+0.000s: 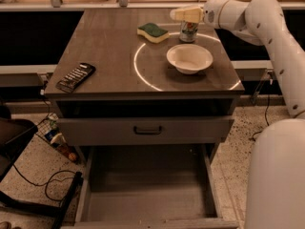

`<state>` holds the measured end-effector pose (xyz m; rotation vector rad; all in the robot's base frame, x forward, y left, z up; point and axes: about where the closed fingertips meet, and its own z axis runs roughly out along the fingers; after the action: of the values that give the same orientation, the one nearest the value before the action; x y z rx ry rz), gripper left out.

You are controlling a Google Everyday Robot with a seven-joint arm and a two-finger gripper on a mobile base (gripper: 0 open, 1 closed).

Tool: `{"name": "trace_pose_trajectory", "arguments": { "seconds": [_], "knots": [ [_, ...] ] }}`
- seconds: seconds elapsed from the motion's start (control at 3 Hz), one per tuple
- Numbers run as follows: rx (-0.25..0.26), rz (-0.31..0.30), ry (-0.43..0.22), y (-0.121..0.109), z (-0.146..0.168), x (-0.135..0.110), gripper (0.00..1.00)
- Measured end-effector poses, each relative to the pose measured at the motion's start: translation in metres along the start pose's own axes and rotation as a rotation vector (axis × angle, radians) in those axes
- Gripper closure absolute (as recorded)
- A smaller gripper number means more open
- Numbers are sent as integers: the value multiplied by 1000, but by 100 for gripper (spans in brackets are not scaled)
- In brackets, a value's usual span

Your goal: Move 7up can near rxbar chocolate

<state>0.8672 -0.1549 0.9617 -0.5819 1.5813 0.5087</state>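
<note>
The 7up can (188, 31) stands upright at the back right of the table top, just behind the white bowl. The gripper (187, 15) is in front of the can's upper part, reaching in from the right on the white arm. The rxbar chocolate (76, 77) lies flat near the table's front left edge, far from the can.
A white bowl (189, 58) sits in front of the can. A green-and-yellow sponge (152, 32) lies to the can's left. The table (114, 56) has a closed upper drawer (147, 129) and an open lower drawer (147, 190). Cables and a dark chair base lie on the floor at left.
</note>
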Motion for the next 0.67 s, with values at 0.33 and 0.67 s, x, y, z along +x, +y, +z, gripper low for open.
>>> {"name": "trace_pose_trajectory", "arguments": {
  "seconds": [0.33,0.67],
  "knots": [
    [-1,21,4,-8,12,14,0],
    [1,42,10,-12,22,29,0]
  ]
}}
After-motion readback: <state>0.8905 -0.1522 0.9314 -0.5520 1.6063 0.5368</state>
